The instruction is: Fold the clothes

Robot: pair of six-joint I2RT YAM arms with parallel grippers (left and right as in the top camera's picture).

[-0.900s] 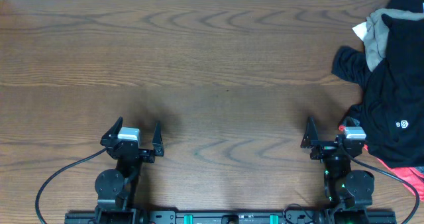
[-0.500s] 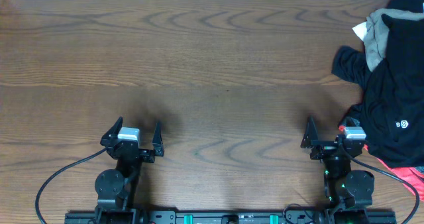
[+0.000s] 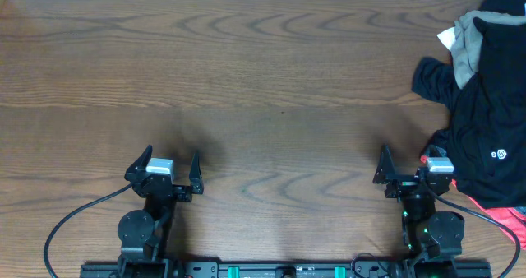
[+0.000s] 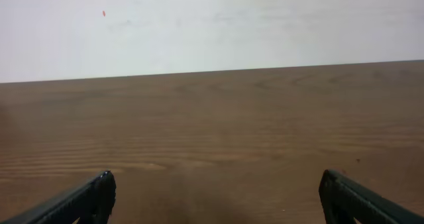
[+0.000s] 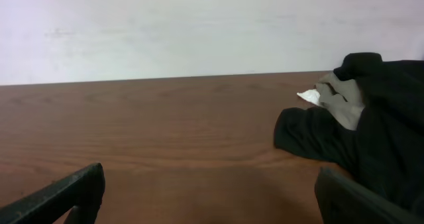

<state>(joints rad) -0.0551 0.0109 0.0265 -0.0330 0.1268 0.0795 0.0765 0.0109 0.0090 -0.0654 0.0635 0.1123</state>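
The clothes lie in a heap at the table's right edge. A black shirt (image 3: 481,122) with a small white logo is on top, a khaki-grey garment (image 3: 468,44) lies behind it, and a coral-pink bit (image 3: 505,216) shows at the near side. In the right wrist view the black shirt (image 5: 384,131) and the khaki-grey piece (image 5: 341,98) sit ahead to the right. My right gripper (image 3: 405,159) (image 5: 211,181) stands open and empty just left of the heap. My left gripper (image 3: 172,156) (image 4: 216,184) is open and empty over bare wood, far from the clothes.
The brown wooden table (image 3: 263,64) stretches from left to right, with a pale wall beyond its far edge (image 4: 212,70). Black cables (image 3: 74,216) loop outward from both grippers down to the near edge.
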